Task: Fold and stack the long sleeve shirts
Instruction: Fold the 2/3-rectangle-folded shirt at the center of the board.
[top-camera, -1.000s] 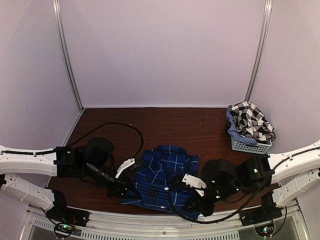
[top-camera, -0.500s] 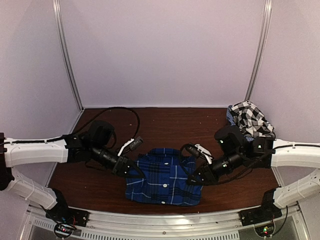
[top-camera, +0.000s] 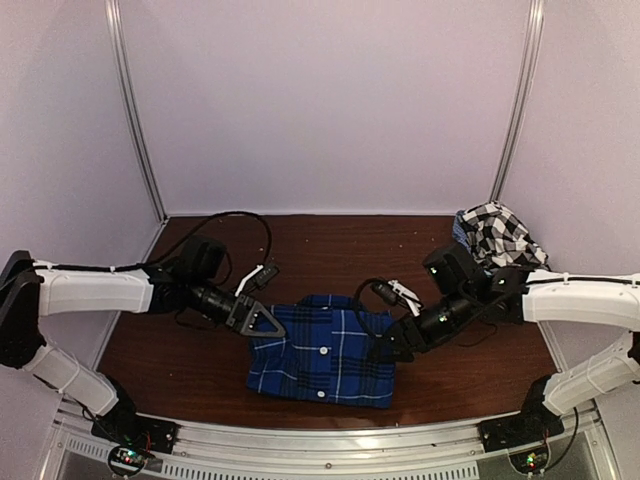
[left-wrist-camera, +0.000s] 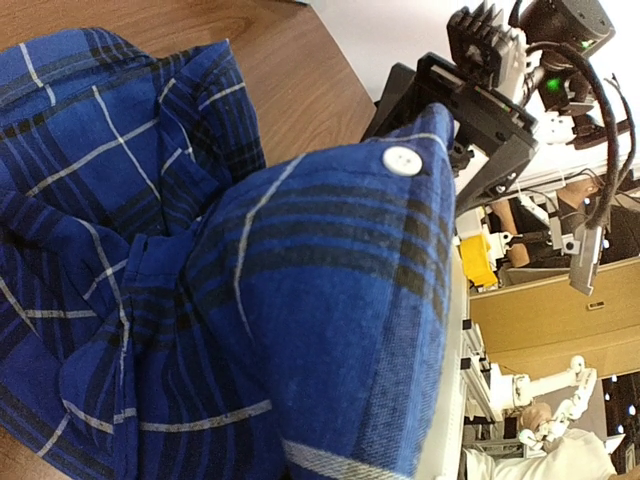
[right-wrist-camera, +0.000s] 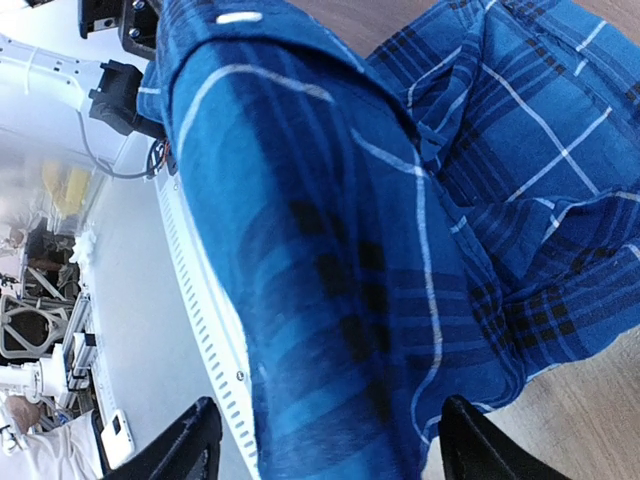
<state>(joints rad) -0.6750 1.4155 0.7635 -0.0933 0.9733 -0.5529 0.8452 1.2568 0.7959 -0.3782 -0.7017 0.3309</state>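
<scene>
- Left tool (top-camera: 268, 320) is clamped on the blue plaid shirt (top-camera: 325, 355) at its left edge.
- Right tool (top-camera: 385, 347) has its fingers apart, with cloth between them.
- Checked shirt (top-camera: 505, 240) lies heaped at the far right.

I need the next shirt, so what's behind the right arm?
The black-and-white checked shirt lies bunched at the far right corner of the table, beyond the right arm. The arm covers its lower edge, so whatever it rests in cannot be seen.
</scene>
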